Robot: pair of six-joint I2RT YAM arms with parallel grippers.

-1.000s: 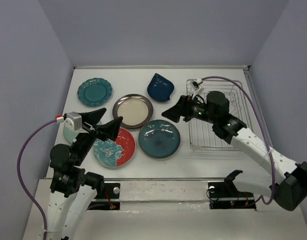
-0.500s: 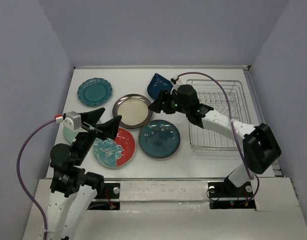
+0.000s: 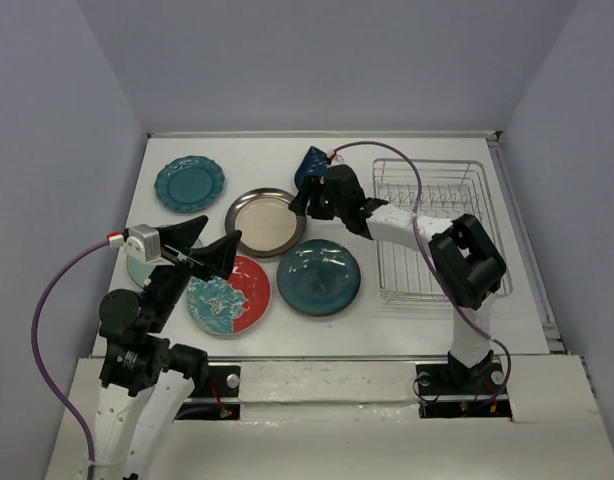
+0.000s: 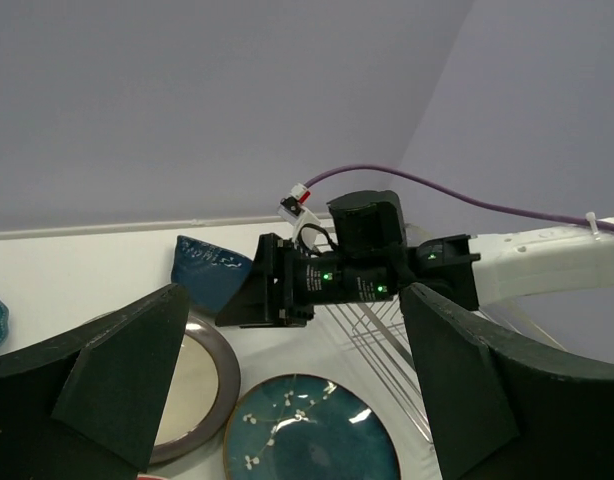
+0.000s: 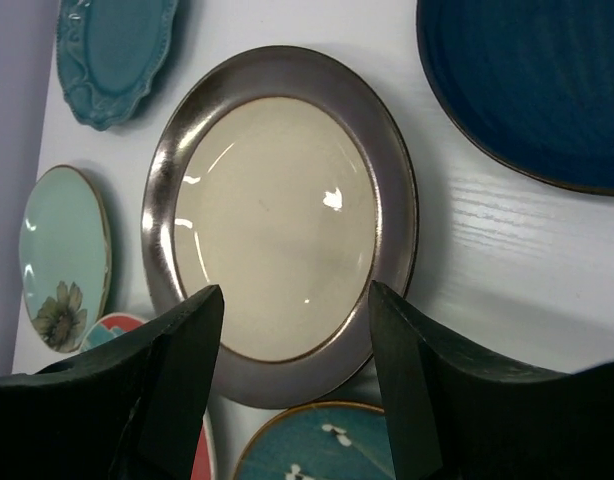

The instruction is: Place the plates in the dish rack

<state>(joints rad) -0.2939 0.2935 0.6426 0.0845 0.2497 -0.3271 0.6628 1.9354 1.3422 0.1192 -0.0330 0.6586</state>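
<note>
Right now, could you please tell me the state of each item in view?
Scalloped teal plate: flat
Blue leaf plate: flat
Cream plate: flat
Dark teal plate: flat
Red-and-blue plate: flat
Mint plate: flat
Dish rack: empty
Left gripper: jaws open
Right gripper: jaws open, above cream plate

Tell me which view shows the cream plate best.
Right wrist: the cream plate fills the frame, only its near rim hidden by the right gripper. Top external shows it small; left wrist shows only a part.
</note>
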